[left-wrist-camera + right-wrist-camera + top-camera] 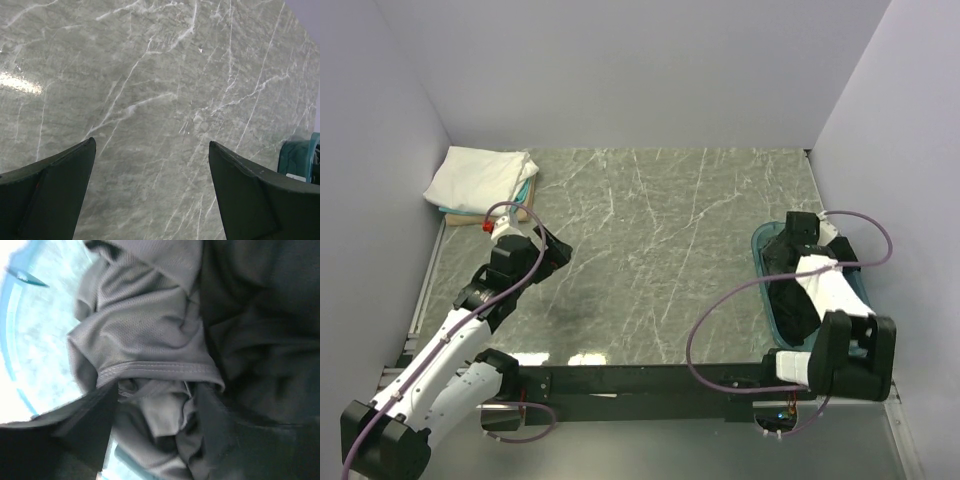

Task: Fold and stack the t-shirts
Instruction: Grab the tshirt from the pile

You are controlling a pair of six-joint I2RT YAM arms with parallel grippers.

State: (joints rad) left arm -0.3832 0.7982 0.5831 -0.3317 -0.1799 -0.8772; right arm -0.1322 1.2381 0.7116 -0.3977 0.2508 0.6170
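A folded white t-shirt (478,177) lies on a folded teal one (527,192) at the table's back left corner. My left gripper (560,256) is open and empty, low over the bare marble in front of that stack; in the left wrist view (152,142) only table shows between its fingers. My right gripper (790,240) is down in the teal bin (758,252) among dark shirts. In the right wrist view (156,390) its jaws stand apart, pushed into a crumpled charcoal-grey t-shirt (145,335), with a bunch of its cloth between them. A black shirt (270,325) lies beside it.
The teal bin stands at the table's right edge, its rim also showing in the left wrist view (299,159). Grey walls close the table on the left, back and right. The right arm's cable (720,310) loops over the table's front right.
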